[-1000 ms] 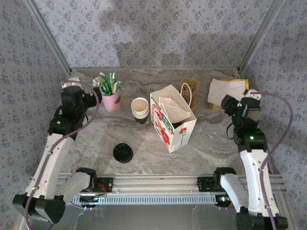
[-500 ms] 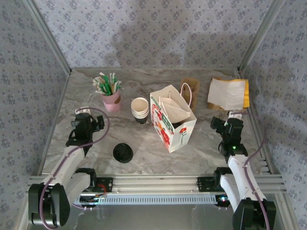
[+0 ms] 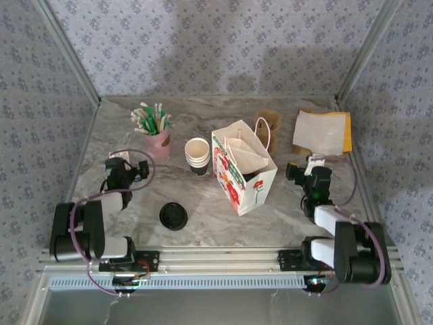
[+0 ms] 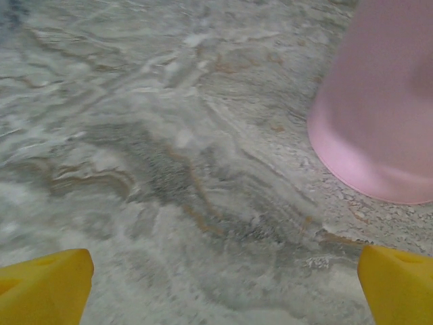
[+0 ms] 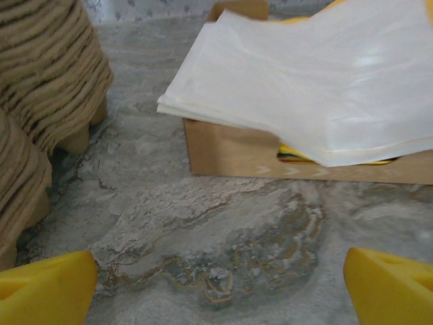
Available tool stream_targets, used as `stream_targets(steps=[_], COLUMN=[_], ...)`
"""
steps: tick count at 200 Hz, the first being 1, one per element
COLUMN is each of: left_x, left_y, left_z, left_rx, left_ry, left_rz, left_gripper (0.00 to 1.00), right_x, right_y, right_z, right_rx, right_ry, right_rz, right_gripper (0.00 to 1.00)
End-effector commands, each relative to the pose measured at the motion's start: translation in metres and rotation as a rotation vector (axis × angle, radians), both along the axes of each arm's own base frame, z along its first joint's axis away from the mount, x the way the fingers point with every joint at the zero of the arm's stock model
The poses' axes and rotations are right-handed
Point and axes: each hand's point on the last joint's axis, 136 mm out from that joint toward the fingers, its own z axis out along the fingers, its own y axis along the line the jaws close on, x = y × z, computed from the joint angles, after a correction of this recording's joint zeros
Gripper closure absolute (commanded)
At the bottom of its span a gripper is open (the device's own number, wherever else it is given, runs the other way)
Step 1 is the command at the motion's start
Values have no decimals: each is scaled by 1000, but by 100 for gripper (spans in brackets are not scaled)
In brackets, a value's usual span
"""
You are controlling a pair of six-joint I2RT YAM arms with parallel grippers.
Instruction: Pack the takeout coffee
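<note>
Both the left gripper (image 4: 216, 284), beside the pink cup (image 4: 379, 101), and the right gripper (image 5: 216, 284), near the paper sheets (image 5: 318, 81), stand spread and empty, while the takeout coffee (image 3: 249, 178) seems to sit deep in the paper bag (image 3: 233, 184), which a brushing arm could topple, spilling it

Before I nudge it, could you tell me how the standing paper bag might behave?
The paper bag stands tall on a narrow base, so a high push would probably tip it. Its thin walls gape open and would likely buckle if squeezed.
</note>
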Motion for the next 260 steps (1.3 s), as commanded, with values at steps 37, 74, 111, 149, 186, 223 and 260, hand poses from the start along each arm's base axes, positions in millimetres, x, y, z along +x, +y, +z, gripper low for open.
stream_targets(steps=[37, 74, 111, 149, 186, 223, 260], left_x=[40, 39, 40, 40, 39, 39, 39], left_y=[-20, -19, -18, -18, -18, -18, -19], left_z=[19, 17, 18, 18, 18, 18, 18], left_rx=[20, 27, 31, 39, 39, 39, 39], left_ry=[-145, -146, -151, -151, -149, -150, -150], left_rz=[-133, -121, -116, -112, -111, -111, -112], left_gripper=[0, 0, 0, 0, 0, 0, 0], right_x=[43, 52, 59, 58, 58, 59, 60], right_y=[15, 22, 6, 6, 7, 7, 6], right_z=[10, -2, -6, -6, -5, -6, -7], right_rx=[-58, -77, -44, -50, -54, -49, -48], right_ry=[-82, -47, -14, -13, -13, -10, -3], right_rz=[139, 172, 98, 93, 93, 97, 94], right_gripper=[0, 0, 0, 0, 0, 0, 0])
